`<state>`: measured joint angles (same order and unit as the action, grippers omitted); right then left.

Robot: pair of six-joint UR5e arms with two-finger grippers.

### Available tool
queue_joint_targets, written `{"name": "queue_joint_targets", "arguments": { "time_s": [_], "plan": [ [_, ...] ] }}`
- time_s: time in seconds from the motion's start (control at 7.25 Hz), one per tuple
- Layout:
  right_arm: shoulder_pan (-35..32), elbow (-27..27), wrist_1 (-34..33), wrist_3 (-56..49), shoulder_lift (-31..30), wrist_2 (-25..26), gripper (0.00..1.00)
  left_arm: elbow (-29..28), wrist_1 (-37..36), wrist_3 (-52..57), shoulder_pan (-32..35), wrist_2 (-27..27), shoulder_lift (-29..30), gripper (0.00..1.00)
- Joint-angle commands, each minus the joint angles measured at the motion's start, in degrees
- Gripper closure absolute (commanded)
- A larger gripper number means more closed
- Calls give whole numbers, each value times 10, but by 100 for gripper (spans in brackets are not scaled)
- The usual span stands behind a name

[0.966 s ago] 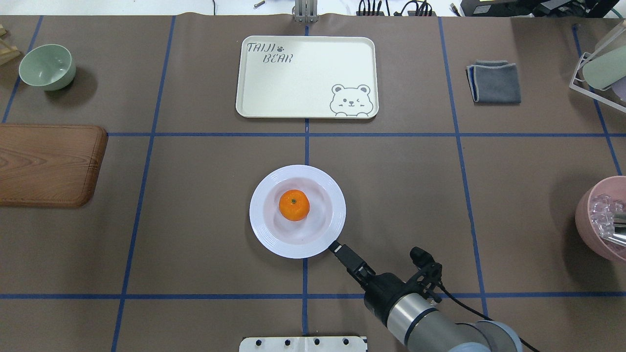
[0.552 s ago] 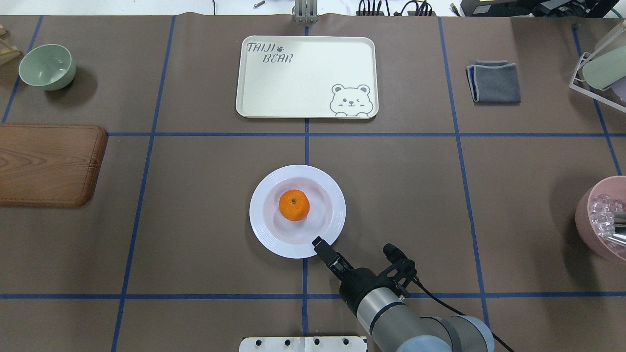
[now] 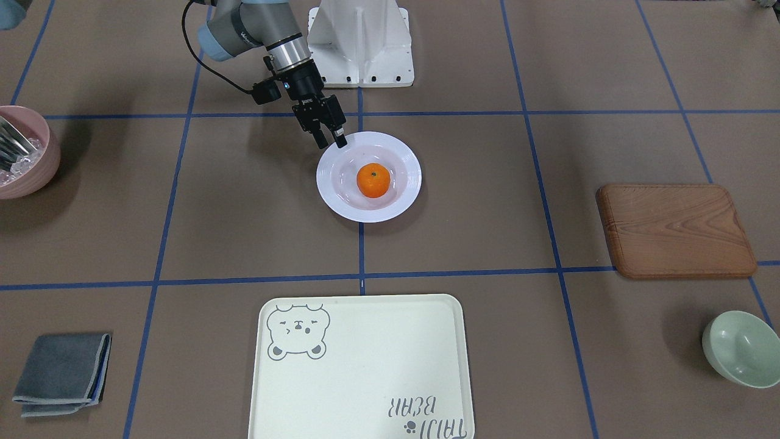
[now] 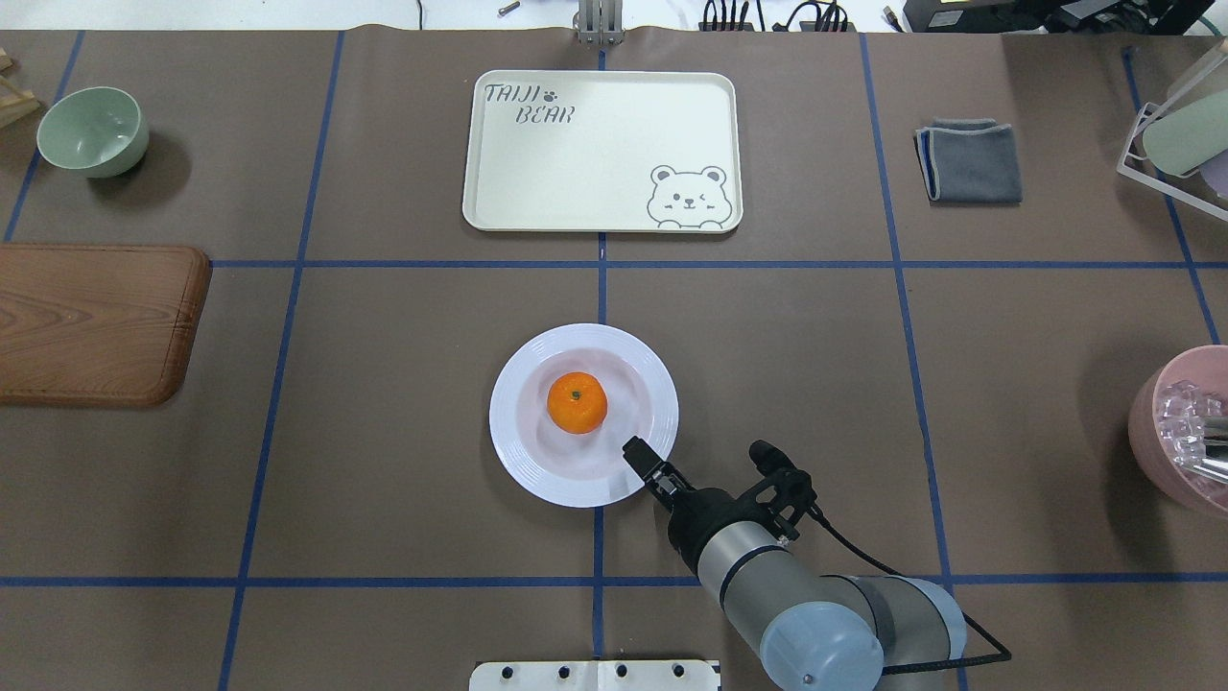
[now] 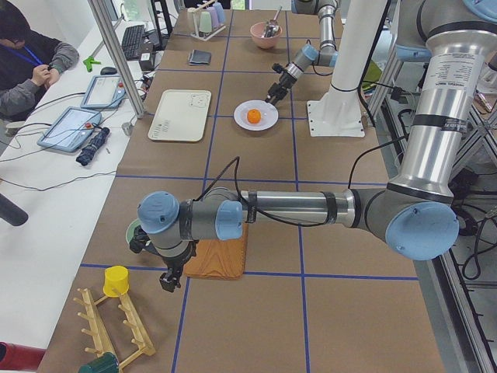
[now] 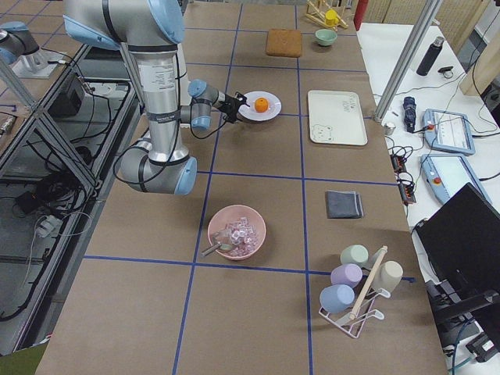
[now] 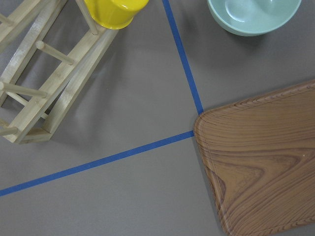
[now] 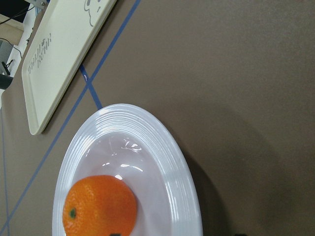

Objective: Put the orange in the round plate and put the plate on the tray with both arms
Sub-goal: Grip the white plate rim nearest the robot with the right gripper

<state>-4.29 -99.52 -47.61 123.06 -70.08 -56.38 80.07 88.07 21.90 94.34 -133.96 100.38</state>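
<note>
The orange lies in the middle of the white round plate, which rests on the table's centre. The cream tray with the bear drawing sits beyond the plate, with nothing on it. My right gripper is at the plate's near right rim. It is open, one finger over the rim and the other outside it. The right wrist view shows the orange and the rim close up. My left gripper hangs far off by the wooden board; I cannot tell its state.
A wooden board and a green bowl lie at the left. At the right are a grey cloth, a pink bowl of ice and a cup rack. A person sits beside the table.
My right gripper has moved left and forward, from just outside the plate's near right edge onto its rim. Plate and orange have stayed put.
</note>
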Motion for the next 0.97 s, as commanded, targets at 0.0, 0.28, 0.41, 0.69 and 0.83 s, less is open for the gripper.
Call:
{"name": "queue_joint_targets", "arguments": {
  "time_s": [0.0,0.28,0.41,0.69,0.83],
  "plan": [
    [-3,24,-1,1,25,-1,29,0,0,-3,0,-1,0,2],
    [-4,32,-1,2,30,-1,36,0,0,-3,0,-1,0,2],
    [-5,32,-1,4,30,-2,72,0,1,-3,0,0,-1,2],
    [-12,28,-1,3,34,-1,100,0,3,-4,0,-1,0,2],
    [-18,21,2,4,35,-2,100,1,4,-4,0,-1,-1,2]
  ]
}}
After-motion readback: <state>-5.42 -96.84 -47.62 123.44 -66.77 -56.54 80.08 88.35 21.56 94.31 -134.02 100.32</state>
